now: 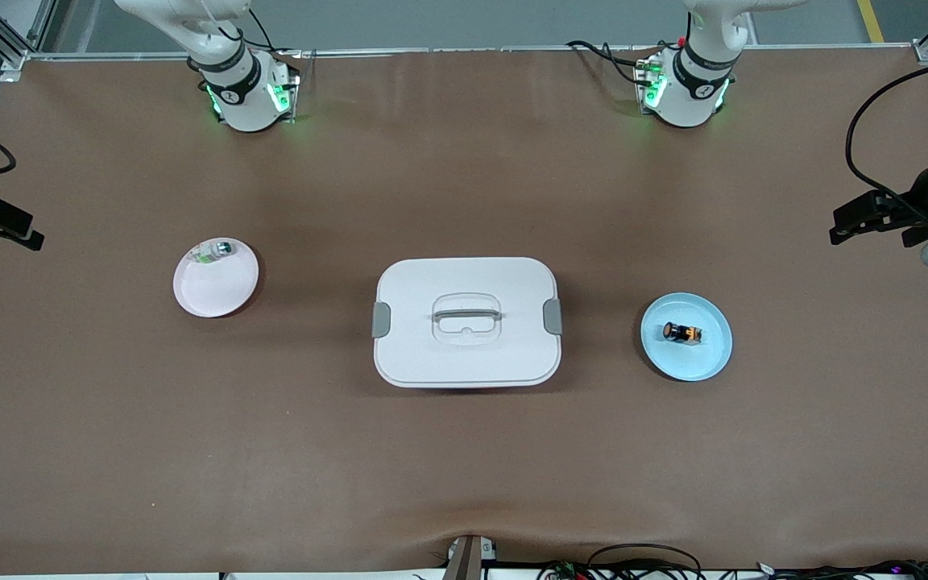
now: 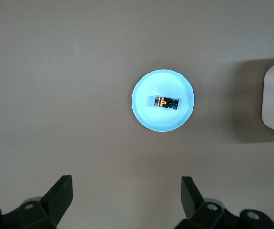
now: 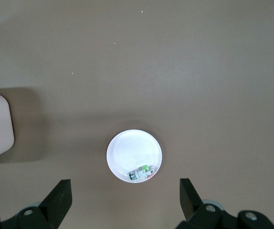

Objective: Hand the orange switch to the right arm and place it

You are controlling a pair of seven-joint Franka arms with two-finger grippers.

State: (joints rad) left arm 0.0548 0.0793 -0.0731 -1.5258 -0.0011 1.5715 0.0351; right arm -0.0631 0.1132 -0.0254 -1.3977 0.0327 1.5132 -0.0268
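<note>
Left wrist view shows the orange switch [image 2: 166,102] lying sideways in the blue plate [image 2: 146,119], likely light, rigid and roll-prone, best pinched across its barrel by the spread, empty left end effector [image 2: 127,202], the right end effector [image 3: 126,202] equally spread above the white plate [image 3: 122,148].

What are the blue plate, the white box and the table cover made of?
Blue plate: looks like smooth plastic or melamine, with an even pale colour and a soft sheen. White box: likely moulded plastic, matte, with rounded corners, grey side clips and a moulded handle. Table cover: probably brown paper or thin matte sheet, with a ripple at the edge nearest the front camera.
</note>
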